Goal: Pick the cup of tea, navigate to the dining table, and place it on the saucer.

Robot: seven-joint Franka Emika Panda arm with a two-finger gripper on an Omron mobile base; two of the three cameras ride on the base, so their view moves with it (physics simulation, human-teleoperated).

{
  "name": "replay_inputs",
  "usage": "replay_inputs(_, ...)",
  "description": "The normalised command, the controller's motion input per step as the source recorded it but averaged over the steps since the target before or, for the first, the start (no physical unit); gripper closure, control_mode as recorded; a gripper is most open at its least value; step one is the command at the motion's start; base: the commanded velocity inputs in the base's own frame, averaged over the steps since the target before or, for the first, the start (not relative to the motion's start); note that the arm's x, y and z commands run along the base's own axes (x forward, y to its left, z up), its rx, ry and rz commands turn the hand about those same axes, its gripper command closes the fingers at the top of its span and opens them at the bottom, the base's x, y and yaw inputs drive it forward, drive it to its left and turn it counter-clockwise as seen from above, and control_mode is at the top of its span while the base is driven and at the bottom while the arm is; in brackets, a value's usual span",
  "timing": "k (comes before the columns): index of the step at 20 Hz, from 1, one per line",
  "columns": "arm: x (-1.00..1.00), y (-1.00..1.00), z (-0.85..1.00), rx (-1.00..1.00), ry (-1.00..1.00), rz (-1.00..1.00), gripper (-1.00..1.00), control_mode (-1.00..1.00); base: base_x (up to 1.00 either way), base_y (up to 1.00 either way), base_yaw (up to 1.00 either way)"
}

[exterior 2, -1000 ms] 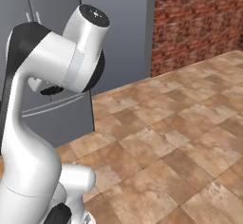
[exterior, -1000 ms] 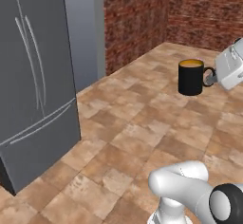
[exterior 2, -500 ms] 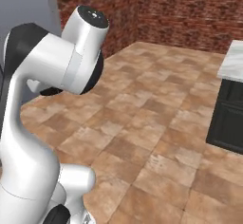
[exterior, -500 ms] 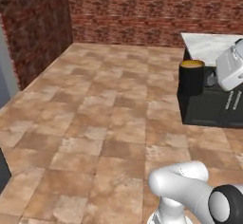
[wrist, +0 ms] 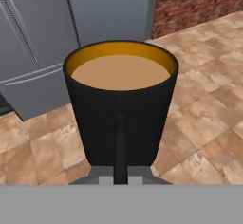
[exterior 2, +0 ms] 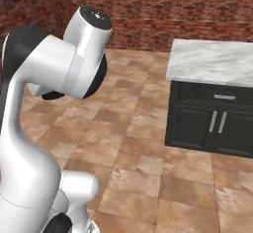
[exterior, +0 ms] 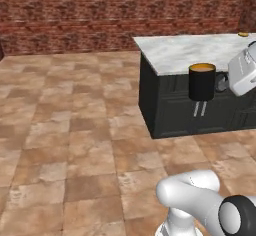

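**Tea carried in mid-air before the table**

The dining table (exterior: 200, 50) stands ahead on the tiled floor (exterior: 75, 130), its marble top bare on this side. The cup of tea (exterior: 202, 81) hangs upright in front of its dark base, handle clamped in the gripper (exterior: 222, 82).

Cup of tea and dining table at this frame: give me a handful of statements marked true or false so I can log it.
1. The cup of tea is held in the air at the gripper, not resting on any surface. True.
2. The cup is empty. False: orange-brown liquid fills it nearly to the rim in the hand view.
3. The dining table has a white veined marble top on a dark base. True.
4. The cup already stands on the dining table. False: in the left base view it hangs in front of the table's dark cabinet.
5. The floor is grey carpet. False: it is brown stone tile.
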Motion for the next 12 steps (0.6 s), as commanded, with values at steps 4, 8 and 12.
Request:
replay_inputs(4,0.00,0.00,0.00,0.00,0.00,0.00,1.00,1.00,0.95,-0.18,-0.43)
replay_inputs(8,0.00,0.00,0.00,0.00,0.00,0.00,1.00,1.00,1.00,-0.07,-0.44)
replay_inputs(12,0.00,0.00,0.00,0.00,0.00,0.00,1.00,1.00,1.00,0.00,-0.39)
